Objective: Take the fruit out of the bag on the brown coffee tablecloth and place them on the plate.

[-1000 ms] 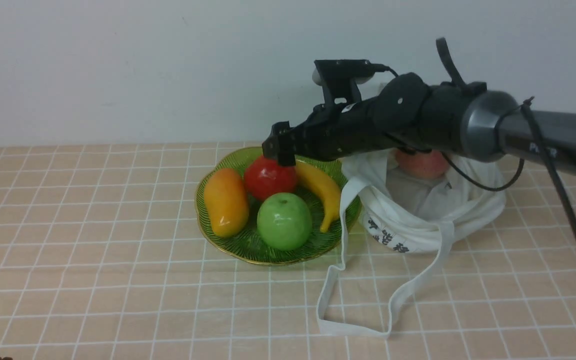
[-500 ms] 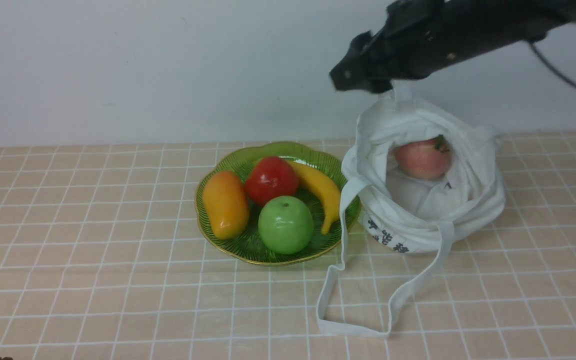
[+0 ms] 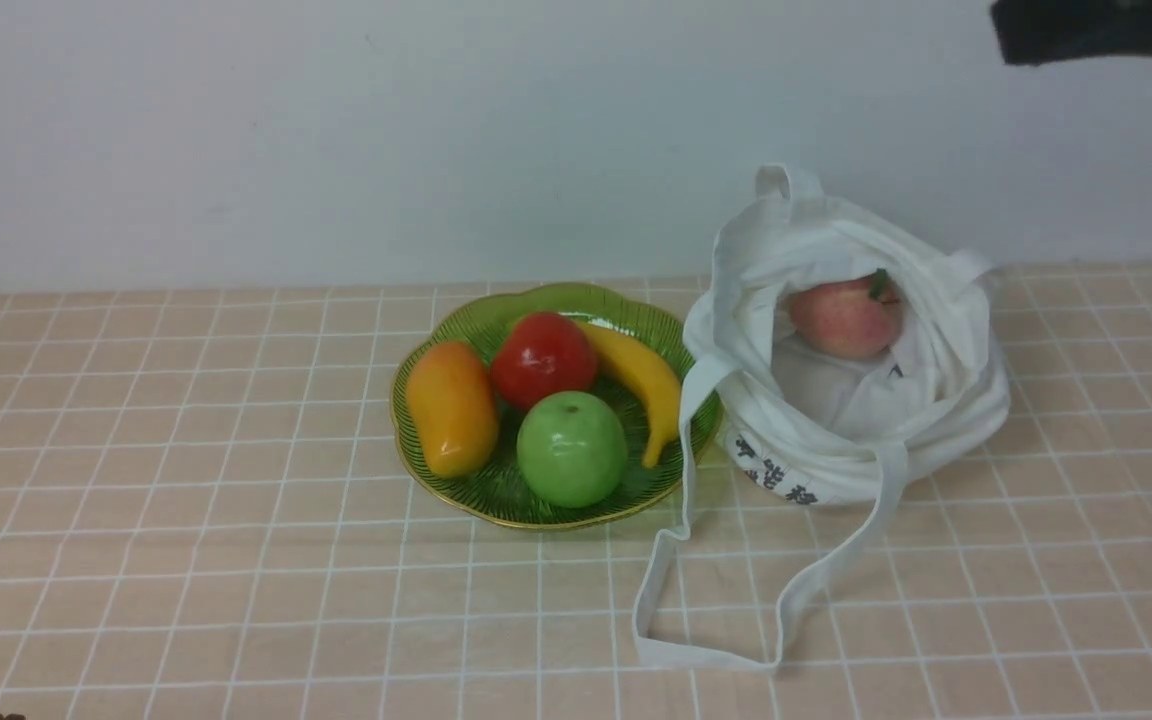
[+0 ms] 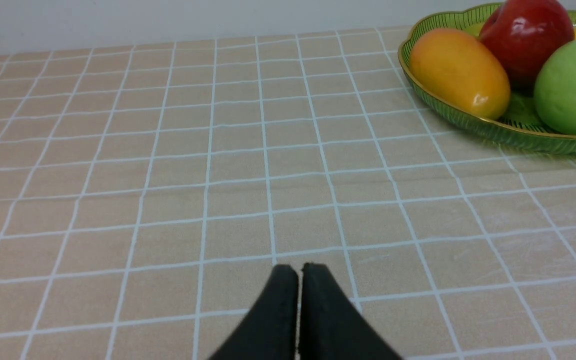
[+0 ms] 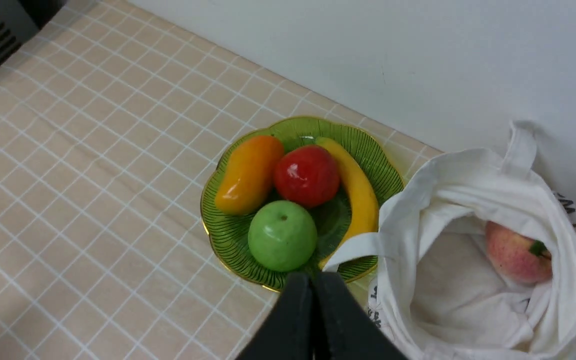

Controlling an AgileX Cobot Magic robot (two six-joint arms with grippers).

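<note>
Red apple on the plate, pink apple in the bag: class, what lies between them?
The front view shows the yellow banana and the white bag's cloth wall between the red apple and the pink apple.

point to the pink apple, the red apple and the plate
pink apple (image 3: 844,318), front view, middle of its visible skin
red apple (image 3: 542,360), front view, centre of its near face
plate (image 3: 492,492), front view, bare ribbed part by the near rim

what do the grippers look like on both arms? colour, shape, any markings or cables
Both alike: the left gripper and right gripper have matte black fingers, broad at the base and tapering to narrow tips. No markings or cables show. The front view catches only a blurred black piece of the right arm.
</note>
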